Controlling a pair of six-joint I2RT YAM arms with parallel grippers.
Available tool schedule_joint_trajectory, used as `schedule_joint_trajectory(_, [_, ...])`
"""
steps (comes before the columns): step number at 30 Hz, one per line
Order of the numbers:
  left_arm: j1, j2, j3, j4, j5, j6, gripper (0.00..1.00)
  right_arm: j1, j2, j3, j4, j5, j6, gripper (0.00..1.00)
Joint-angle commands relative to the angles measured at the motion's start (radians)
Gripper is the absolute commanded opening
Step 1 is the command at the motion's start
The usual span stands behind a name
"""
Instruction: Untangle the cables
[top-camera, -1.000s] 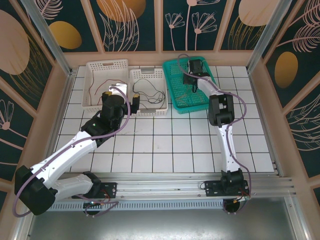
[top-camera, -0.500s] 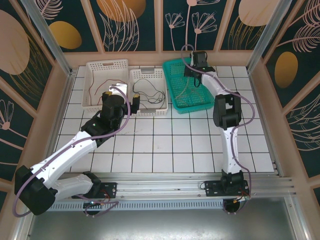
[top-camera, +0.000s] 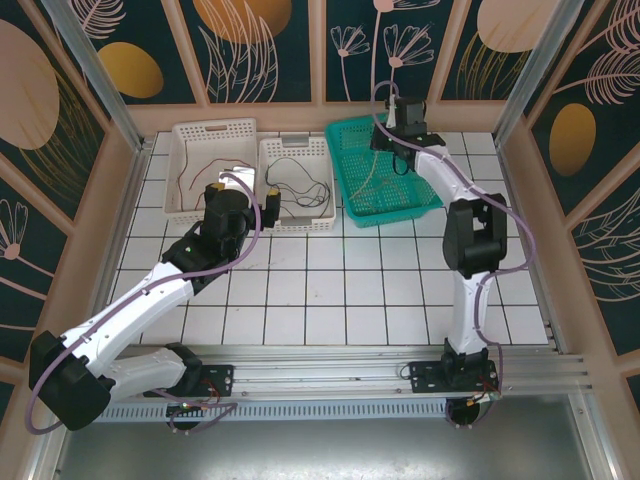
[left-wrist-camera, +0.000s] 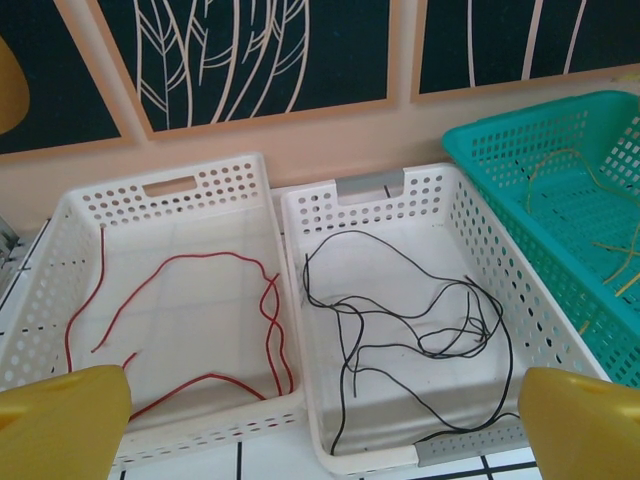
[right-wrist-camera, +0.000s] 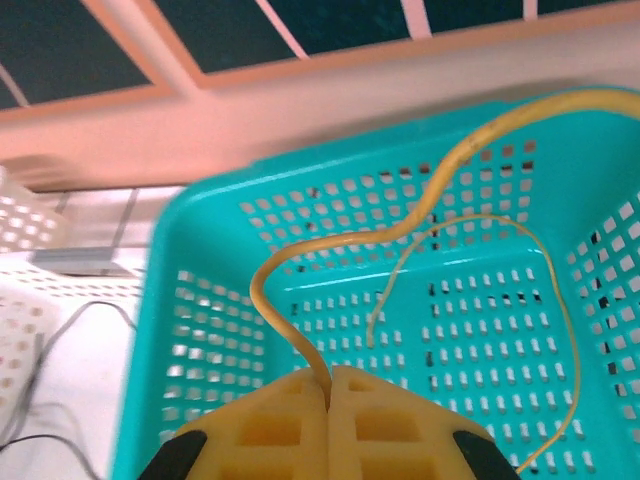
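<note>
Now: teal basket (top-camera: 365, 205) far right, right gripper (right-wrist-camera: 328, 375) over it, fingers pressed together, pinching yellow cable (right-wrist-camera: 460, 155). Left white bin (left-wrist-camera: 170, 190) w/ red cable (left-wrist-camera: 268, 300); right white bin (left-wrist-camera: 380, 195) w/ black cable (left-wrist-camera: 450, 340). Left gripper (left-wrist-camera: 320, 425) spread wide, nr bins' front.

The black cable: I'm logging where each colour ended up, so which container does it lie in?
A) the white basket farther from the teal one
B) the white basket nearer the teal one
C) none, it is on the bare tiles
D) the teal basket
B: in the left wrist view the black cable lies looped inside the white basket nearer the teal one, while the red cable sits in the other white basket.
</note>
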Motion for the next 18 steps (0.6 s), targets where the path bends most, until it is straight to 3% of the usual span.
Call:
schedule_joint_trajectory(1, [0.004,-0.017,0.031,-0.014,0.004,0.011,0.98,0.035,-0.113,-0.069,0.083,-0.006,0.022,0.00])
schedule_joint_trajectory(9, [0.004,-0.025,0.031,-0.017,0.008,0.008,0.99,0.063,-0.260,-0.215,0.185,0.309,0.023,0.00])
schedule_joint_trajectory(14, [0.004,-0.025,0.030,-0.018,0.009,0.008,0.98,0.117,-0.352,-0.289,0.265,0.359,-0.044,0.00])
schedule_joint_trajectory(18, [0.004,-0.025,0.029,-0.018,0.010,0.007,0.98,0.185,-0.362,-0.303,0.281,0.512,-0.122,0.00])
